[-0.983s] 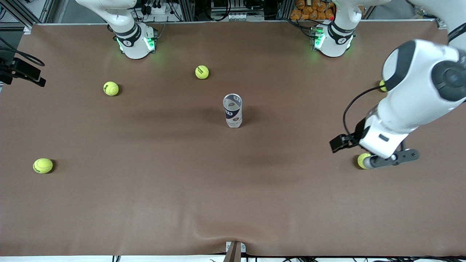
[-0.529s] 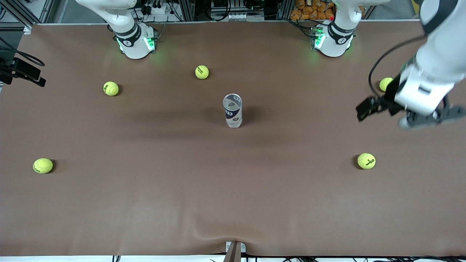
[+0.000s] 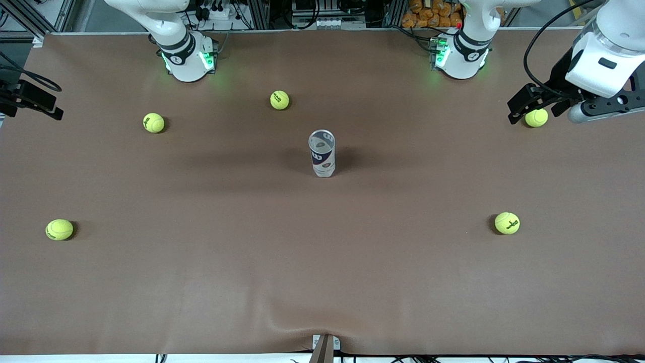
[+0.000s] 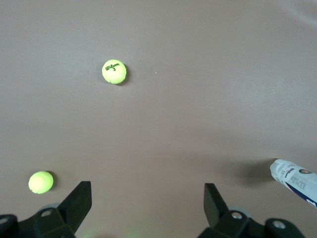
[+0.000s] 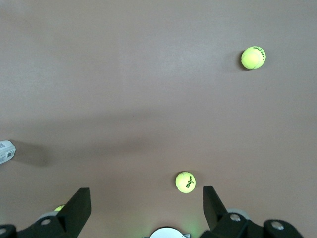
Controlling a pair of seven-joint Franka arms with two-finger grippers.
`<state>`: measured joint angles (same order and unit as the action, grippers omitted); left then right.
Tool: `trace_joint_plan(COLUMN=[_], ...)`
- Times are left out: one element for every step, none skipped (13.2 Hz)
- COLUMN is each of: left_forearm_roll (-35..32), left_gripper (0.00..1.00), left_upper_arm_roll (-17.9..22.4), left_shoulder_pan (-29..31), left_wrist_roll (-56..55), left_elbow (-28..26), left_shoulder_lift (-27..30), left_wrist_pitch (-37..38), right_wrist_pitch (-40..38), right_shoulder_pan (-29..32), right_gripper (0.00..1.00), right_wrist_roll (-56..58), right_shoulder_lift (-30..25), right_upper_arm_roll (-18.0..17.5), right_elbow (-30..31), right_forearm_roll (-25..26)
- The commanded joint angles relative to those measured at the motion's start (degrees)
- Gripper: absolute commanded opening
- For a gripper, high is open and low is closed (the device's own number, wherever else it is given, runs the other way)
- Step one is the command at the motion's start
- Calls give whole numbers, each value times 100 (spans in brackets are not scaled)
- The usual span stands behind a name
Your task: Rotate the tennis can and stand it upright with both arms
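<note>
The clear plastic tennis can with white and navy label and metal rim [image 3: 322, 153] stands upright at the middle of the brown table cloth [image 3: 322, 272], centre of the front view, open mouth up. Nothing touching it. It also shows at the edge of both wrist views [image 4: 296, 180] [image 5: 6, 151].

The left gripper [image 3: 554, 103] is in the upper right of the front view, up in the air, well to one side of a yellow-green tennis ball [image 3: 536, 117] at the left arm's end of the table. In the left wrist view its black fingers [image 4: 79, 201] are spread wide, nothing between them.

The right gripper [image 5: 143, 210] is at the left edge of the front view; that arm's white base [image 3: 186, 58] shows, upper left. In the right wrist view its fingers [image 5: 80, 202] are spread apart too, holding nothing, high over the cloth.

Other balls in the front view: one lower right [image 3: 507, 223], one lower left [image 3: 59, 229], one upper left [image 3: 153, 122], one just above centre [image 3: 279, 100]. All are well apart from the can.
</note>
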<state>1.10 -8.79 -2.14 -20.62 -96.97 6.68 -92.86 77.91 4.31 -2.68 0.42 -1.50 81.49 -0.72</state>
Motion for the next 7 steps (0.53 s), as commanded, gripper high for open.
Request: trace_joint_plan(left_forearm_roll=[40, 22, -13, -39, -118, -345, -495], left_gripper=[100, 100, 100, 100, 100, 100, 100], left_upper_arm_roll=[210, 376, 482, 518, 562, 562, 554], left_shoulder_pan=[21, 4, 3, 3, 3, 3, 3], left_wrist_roll=[618, 838, 1145, 1313, 1332, 1394, 1577], left_elbow=[238, 527, 678, 671, 706, 723, 732], left_shoulder_lift=[-305, -508, -544, -527, -527, -527, -518], left_wrist_pitch=[-188, -180, -145, -127, -127, -127, -118], right_wrist_pitch=[-39, -39, -39, -39, -39, -39, -39], right_shoulder_pan=[105, 105, 105, 105, 105, 105, 105], right_gripper=[100, 100, 100, 100, 100, 100, 100], right_wrist_roll=[4, 4, 4, 4, 4, 4, 4], right_shoulder_lift=[-25, -25, -25, -25, -25, -25, -25], right_upper_arm_roll=[-70, -70, -70, -70, -70, -70, -70], right_elbow=[-45, -45, -45, -45, -45, -45, -45], right_forearm_roll=[-60, -60, -60, -60, -60, -60, -60])
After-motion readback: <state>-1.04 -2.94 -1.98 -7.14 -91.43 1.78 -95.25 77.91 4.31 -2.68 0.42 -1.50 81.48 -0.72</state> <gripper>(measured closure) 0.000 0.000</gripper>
